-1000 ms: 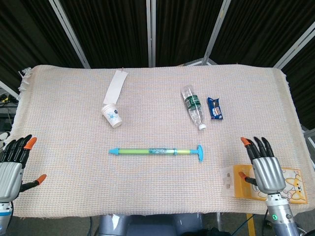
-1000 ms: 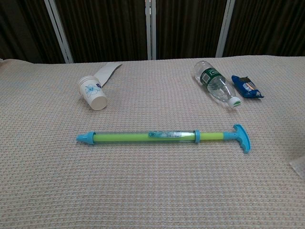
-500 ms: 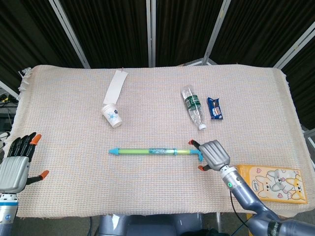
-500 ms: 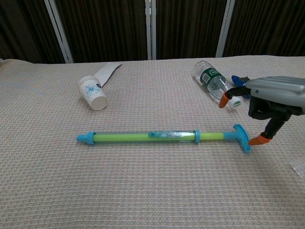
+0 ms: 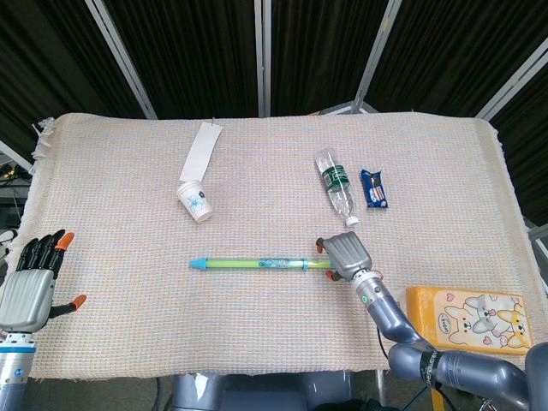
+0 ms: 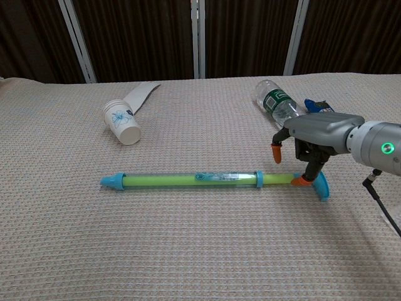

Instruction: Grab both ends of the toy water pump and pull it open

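The toy water pump (image 6: 216, 180) lies flat on the tabletop (image 5: 128, 171), lengthwise from left to right, with its blue nozzle tip (image 6: 110, 182) toward the robot's left and its T-shaped handle (image 6: 319, 185) toward the right. The right robot hand (image 6: 307, 153) is poised over the handle end: its fingers are spread and curved downward, an orange fingertip (image 6: 299, 181) touches or nearly touches the rod just beside the handle, and another fingertip hangs above the rod. Nothing is yet seen to be clasped. The left robot hand (image 5: 30, 287) is held at the near left edge of the tabletop, fingers apart and holding nothing, well apart from the nozzle tip.

The step in hand is judged to be the securing of the handle end. It would best be done by closing the fingers around the thin rod behind the crossbar, so that the crossbar is caught against the fingers and cannot slip during the pull. The barrel end should then be gripped firmly by the left robot hand near the nozzle, and the pull should be kept along the pump's own axis, since a sideways pull could bend or jam the rod. The paper cups (image 6: 122, 123) and plastic bottle (image 6: 282, 113) lie well apart and should not interfere.
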{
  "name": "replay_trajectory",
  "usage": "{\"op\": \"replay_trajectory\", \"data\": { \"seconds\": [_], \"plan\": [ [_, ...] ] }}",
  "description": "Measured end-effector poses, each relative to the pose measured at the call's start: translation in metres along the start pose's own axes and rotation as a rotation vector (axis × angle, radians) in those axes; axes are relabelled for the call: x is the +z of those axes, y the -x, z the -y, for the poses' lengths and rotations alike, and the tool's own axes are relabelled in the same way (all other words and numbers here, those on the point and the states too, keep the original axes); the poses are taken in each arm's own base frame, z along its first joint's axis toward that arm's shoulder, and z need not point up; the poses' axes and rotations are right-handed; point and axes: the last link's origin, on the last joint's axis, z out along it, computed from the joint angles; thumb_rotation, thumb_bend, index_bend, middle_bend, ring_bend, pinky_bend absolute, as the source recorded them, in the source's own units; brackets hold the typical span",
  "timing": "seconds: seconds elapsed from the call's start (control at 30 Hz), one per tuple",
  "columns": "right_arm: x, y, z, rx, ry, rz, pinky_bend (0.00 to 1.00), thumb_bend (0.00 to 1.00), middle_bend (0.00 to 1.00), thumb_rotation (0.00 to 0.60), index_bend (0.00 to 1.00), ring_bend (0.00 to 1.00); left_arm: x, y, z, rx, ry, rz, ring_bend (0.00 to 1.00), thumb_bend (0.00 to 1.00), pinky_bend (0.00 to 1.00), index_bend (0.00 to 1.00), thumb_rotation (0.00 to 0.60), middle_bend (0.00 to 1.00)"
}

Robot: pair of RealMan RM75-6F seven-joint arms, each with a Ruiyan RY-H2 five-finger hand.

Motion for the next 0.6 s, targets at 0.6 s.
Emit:
{"op": "replay_trajectory", "data": {
  "seconds": [0.6],
  "plan": [
    [0.002,0.019,-0.011,-0.025,0.063,0.031,1.00,0.23,1.00,0.600,0.51,1.00,0.001,0.000,0.001,-0.004,-0.006,0.005,0.00,0.00,0.00,0.00,0.600,0.00]
  ]
}}
